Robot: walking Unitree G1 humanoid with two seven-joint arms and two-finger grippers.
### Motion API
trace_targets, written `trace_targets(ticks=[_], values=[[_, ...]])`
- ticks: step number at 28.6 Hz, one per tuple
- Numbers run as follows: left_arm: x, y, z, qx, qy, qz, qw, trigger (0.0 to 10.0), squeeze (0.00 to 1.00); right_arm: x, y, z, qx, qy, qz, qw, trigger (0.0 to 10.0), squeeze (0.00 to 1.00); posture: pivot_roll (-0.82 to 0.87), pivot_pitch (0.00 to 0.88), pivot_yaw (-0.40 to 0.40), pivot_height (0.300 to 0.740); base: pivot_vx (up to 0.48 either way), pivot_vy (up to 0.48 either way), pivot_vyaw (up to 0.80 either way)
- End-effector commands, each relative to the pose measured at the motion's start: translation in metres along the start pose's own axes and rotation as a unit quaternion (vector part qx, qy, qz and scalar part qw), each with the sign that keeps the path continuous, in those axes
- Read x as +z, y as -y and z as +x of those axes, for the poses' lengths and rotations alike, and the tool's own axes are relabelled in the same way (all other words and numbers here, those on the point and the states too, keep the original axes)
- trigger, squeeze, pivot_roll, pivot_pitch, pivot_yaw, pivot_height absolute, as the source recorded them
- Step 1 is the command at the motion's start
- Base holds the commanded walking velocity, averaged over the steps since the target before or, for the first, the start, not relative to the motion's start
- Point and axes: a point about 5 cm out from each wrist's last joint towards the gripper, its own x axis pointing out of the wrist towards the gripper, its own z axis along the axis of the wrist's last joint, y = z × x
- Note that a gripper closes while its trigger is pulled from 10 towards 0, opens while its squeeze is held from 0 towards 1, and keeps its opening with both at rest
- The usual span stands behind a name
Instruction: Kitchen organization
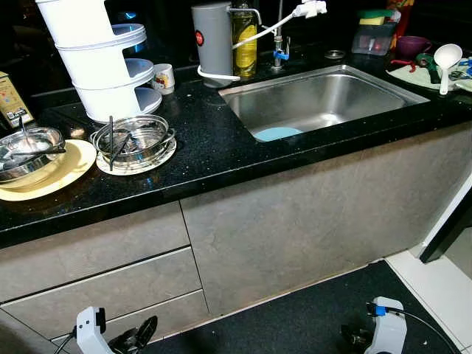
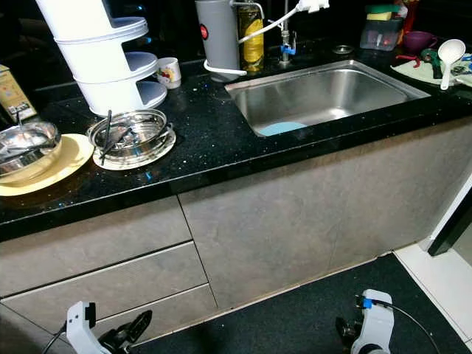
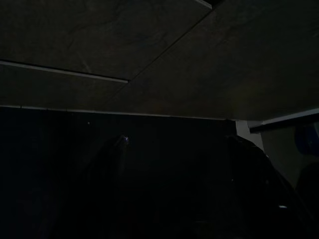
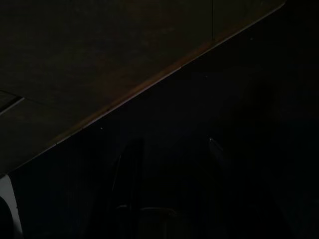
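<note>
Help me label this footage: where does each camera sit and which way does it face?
Head eyes: look forward and down at the black countertop, the sink; both end effectors hang low, left end effector, right end effector.
Left wrist: low, facing the cabinet fronts.
Right wrist: likewise, very dark.
Shared: cabinet fronts.

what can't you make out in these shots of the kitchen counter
- Light blue item in the sink: the front wall hides most of it in both eye views.
- Yellow plate: cut off by the left edge.
- Left tool and right tool: low at the bottom edge, fingers partly cropped.
- Both wrist views: too dark, just cabinet panels.
- Small cup print: too small.
</note>
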Motion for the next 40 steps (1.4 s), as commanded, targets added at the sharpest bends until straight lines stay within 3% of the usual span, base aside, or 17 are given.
trace_targets(ticks=[1, 40], values=[[0.0014, -0.004, -0.0029, 0.007, -0.002, 0.004, 1.0, 10.0, 0.0, -0.0033, -0.0034, 0.0008, 0.005, -0.01, 0.0, 1.0, 10.0, 0.0, -0.1, 0.0, 0.065, 0.74, 0.0, 0.0, 0.0], [0.0007, -0.0042, -0.0042, 0.006, -0.001, 0.005, 1.0, 10.0, 0.0, -0.0027, -0.002, 0.0001, 0.004, -0.007, 0.001, 1.0, 10.0, 0.0, -0.09, 0.0, 0.059, 0.74, 0.0, 0.0, 0.0]])
